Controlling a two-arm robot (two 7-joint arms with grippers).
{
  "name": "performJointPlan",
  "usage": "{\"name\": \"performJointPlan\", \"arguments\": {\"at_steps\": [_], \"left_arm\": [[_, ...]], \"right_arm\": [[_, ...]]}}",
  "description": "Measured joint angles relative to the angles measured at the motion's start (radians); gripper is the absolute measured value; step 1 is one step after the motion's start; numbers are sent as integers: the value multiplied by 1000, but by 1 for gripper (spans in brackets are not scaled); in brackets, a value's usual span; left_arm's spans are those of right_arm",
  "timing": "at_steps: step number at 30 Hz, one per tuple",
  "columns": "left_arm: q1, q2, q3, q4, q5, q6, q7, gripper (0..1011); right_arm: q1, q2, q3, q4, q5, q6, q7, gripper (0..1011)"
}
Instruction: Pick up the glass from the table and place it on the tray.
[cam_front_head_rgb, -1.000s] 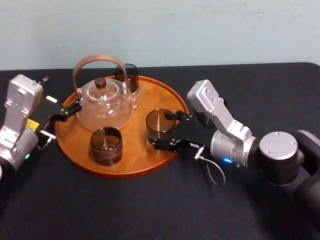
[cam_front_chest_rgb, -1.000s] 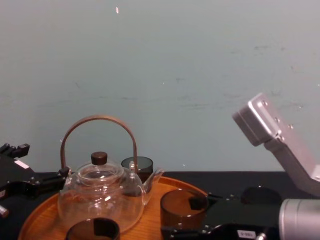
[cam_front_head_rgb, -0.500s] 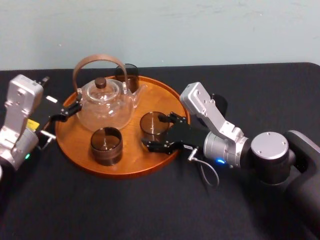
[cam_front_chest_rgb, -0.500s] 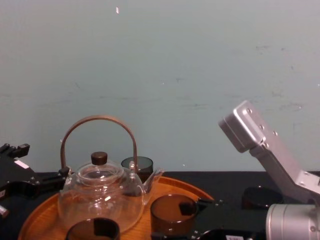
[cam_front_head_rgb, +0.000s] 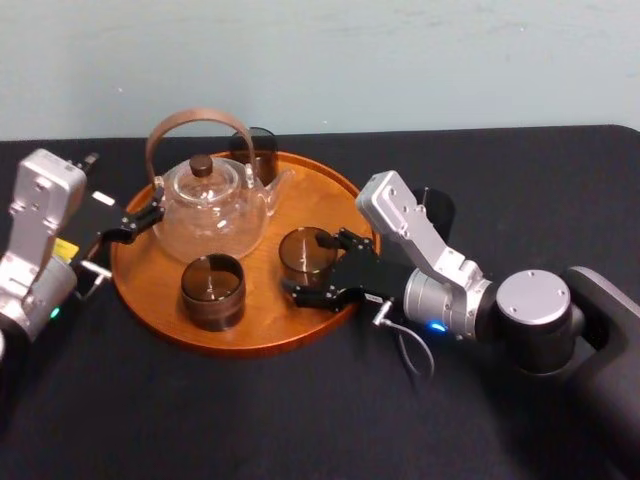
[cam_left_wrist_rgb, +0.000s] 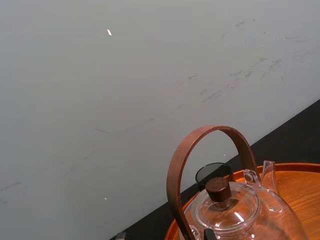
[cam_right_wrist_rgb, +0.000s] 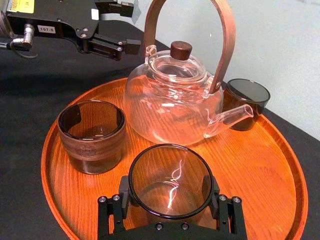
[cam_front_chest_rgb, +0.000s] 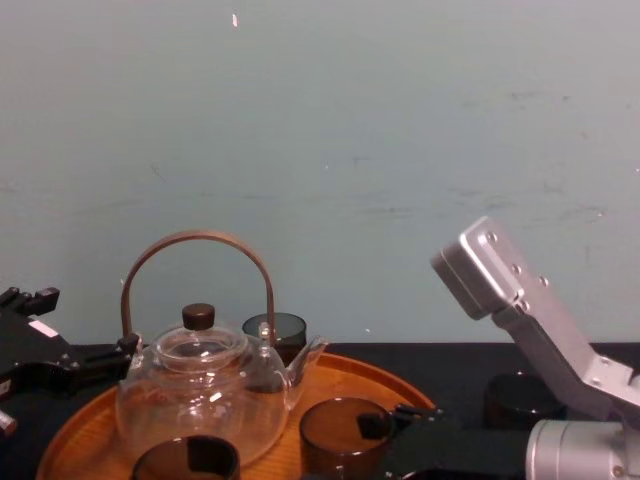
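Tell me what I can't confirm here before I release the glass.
- Whether the glass rests on the tray: base hidden by the right gripper in the right wrist view, cut off at the chest view's bottom edge.
- Dark cup on the table: mostly behind the right arm, head view.
- Rear glass lower part: behind the teapot, chest view.
- Whether the left gripper touches the teapot: fingertip overlaps it, head view.

1 tray (cam_front_head_rgb: 240, 338), 1 glass teapot (cam_front_head_rgb: 210, 212), 3 glasses (cam_front_head_rgb: 212, 292) (cam_front_head_rgb: 305, 250) (cam_front_head_rgb: 256, 150) on tray, 1 dark cup (cam_front_chest_rgb: 520, 402) on table (cam_front_head_rgb: 300, 425).
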Motion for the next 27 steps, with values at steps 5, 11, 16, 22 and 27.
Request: {"name": "performJointPlan", "arguments": {"at_steps": [5,11,16,22,27], "left_arm": [[0,0,0,0,0,0,0,1010],[0,0,0,0,0,0,0,1009],[0,0,0,0,0,0,0,1010],[0,0,0,0,0,0,0,1009],[0,0,0,0,0,0,0,1010]], "right_arm": [[0,0,0,0,0,0,1,915],[0,1,1,0,1,0,2,1002],[0,1,1,0,1,0,2,1002],[-1,2,4,0,12,4,15,1002],[-7,17,2,-27,21,55,28,1002]]}}
